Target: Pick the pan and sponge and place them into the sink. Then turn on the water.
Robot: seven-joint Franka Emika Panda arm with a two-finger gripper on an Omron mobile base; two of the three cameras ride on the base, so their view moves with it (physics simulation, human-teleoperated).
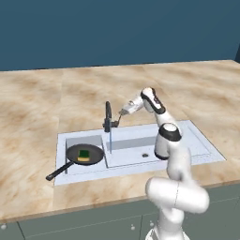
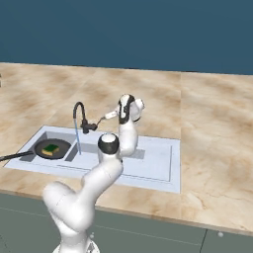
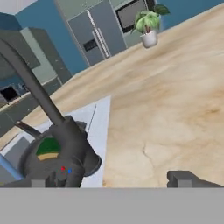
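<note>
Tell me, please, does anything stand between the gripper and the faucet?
Nothing visible does. The open gripper is right at the base of the black faucet, with no object between them. Water runs into the sink, where the pan holds the sponge.

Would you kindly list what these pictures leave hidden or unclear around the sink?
- Right base view: the pan handle's far end is cut off by the left edge.
- Left base view: the arm covers part of the sink's longer basin.
- Both base views: the claw is too small to tell whether it touches the faucet.
- Hand view: the faucet base blocks part of the pan.
- The small basin's drain lies under the pan.
</note>
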